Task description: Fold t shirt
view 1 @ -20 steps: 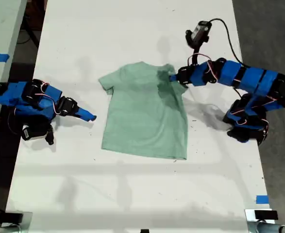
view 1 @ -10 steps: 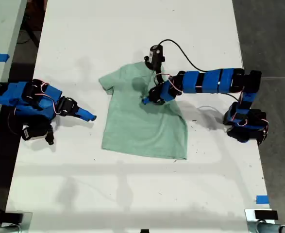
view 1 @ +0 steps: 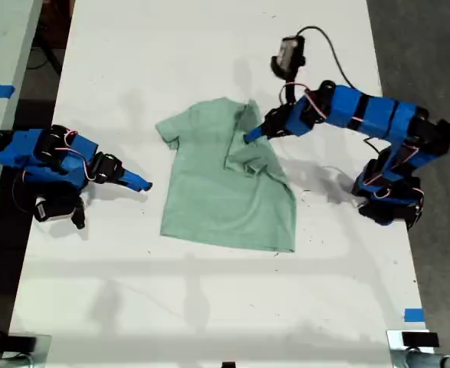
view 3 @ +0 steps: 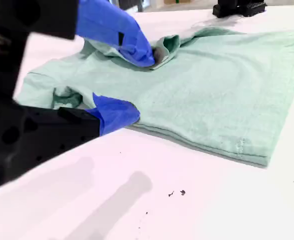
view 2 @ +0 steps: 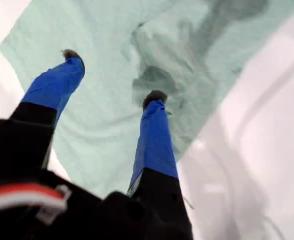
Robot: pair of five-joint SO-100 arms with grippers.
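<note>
Mint-green t shirt (view 1: 228, 180) lies flat on the white table (view 1: 209, 46) between my two arms, neck end toward the exterior view's top and hem toward its bottom. Its sleeve on the exterior view's right is folded inward over the chest, leaving a rumpled ridge of cloth there.

My first gripper (view 1: 249, 136) is over that folded sleeve, reaching in from the exterior view's right. Its jaws stand apart with nothing between them; in the first wrist view, the gripper (view 2: 111, 75) shows two blue fingers (view 2: 154, 140) spread wide above the cloth, with the bunched fabric just beyond the tips. Whether the tips touch the fabric cannot be told.

My second gripper (view 1: 140, 182) sits at the exterior view's left, just beside the shirt's side edge and apart from it, low to the table. In the second wrist view, this gripper (view 3: 134, 82) has its jaws parted and holds nothing; the shirt (view 3: 207, 95) lies just ahead of the tips, its side edge in layers against the table (view 3: 152, 210).

A black base (view 3: 237, 7) of the other arm shows beyond the shirt.
</note>
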